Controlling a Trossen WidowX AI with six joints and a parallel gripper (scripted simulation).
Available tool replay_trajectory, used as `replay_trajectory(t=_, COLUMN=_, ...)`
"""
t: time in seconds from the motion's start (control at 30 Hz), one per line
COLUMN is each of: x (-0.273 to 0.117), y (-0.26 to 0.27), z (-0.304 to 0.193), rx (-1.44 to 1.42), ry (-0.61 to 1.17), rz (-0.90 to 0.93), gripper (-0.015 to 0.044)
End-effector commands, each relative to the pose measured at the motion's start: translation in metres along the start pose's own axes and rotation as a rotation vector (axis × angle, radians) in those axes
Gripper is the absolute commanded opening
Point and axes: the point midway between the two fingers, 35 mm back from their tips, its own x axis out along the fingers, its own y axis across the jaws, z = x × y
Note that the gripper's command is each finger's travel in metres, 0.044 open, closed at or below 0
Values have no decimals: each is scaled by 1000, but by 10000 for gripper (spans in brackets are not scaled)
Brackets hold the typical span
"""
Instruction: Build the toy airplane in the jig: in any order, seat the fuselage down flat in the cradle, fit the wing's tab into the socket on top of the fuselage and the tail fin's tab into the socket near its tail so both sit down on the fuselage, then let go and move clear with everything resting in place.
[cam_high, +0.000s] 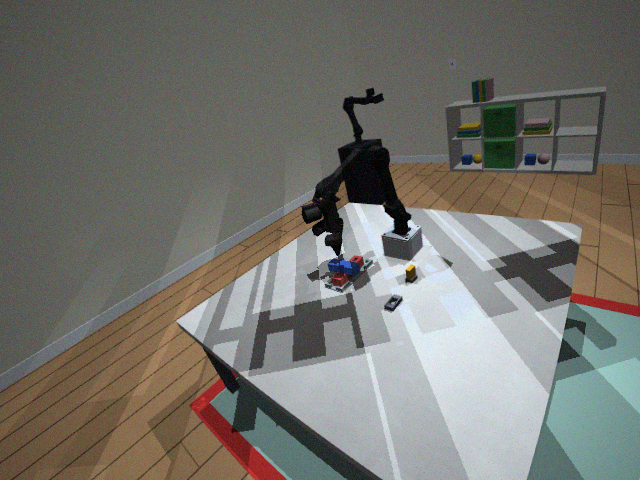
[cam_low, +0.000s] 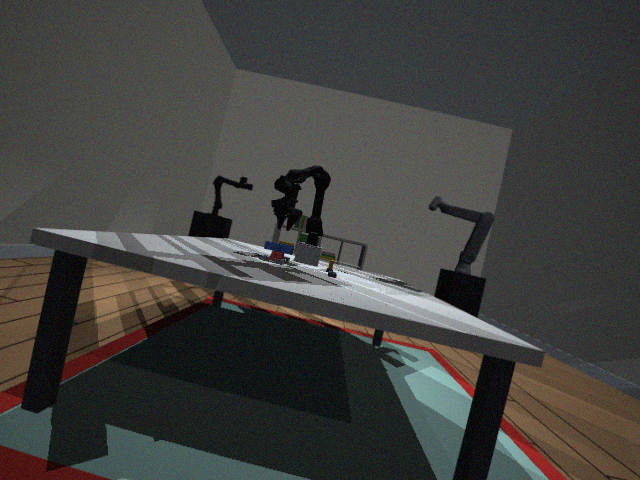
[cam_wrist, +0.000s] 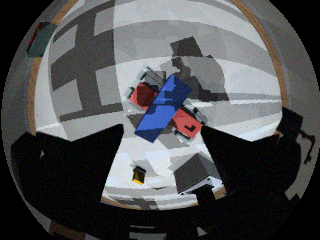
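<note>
The red fuselage (cam_high: 339, 279) (cam_low: 277, 255) (cam_wrist: 187, 123) lies lengthwise in the grey cradle (cam_high: 368, 262) (cam_wrist: 129, 94). The blue wing (cam_high: 343, 267) (cam_low: 279, 247) (cam_wrist: 165, 107) lies across the middle of the fuselage, roughly square to it; its tab and the wing socket are hidden. A dark opening shows on the fuselage's bare end in the wrist view. The yellow tail fin (cam_high: 410, 272) (cam_low: 331, 265) (cam_wrist: 138, 177) stands upright in a small dark holder, apart from the cradle. My gripper (cam_high: 338, 256) (cam_low: 284, 227) (cam_wrist: 163, 128) is open and empty above the wing.
A small dark holder (cam_high: 393, 302) without a part lies near the tail fin. The grey base block (cam_high: 401, 244) (cam_low: 308, 254) of my arm stands behind the cradle and fin. Shadows cross the table top (cam_high: 454, 403).
</note>
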Motion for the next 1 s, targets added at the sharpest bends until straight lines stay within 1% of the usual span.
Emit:
replay_trajectory(t=0.0, x=2, y=1, z=1, rx=-781, ry=1, rz=2, gripper=440)
replay_trajectory(t=0.07, x=2, y=1, z=1, rx=-846, ry=1, rz=2, gripper=440)
replay_trajectory(t=0.77, x=2, y=3, z=-1, rx=-846, ry=1, rz=2, gripper=440)
replay_trajectory(t=0.83, x=1, y=17, z=-16, rx=-846, ry=2, rz=2, gripper=440)
replay_trajectory(t=0.97, x=-1, y=51, z=-67, rx=-846, ry=4, rz=5, gripper=440)
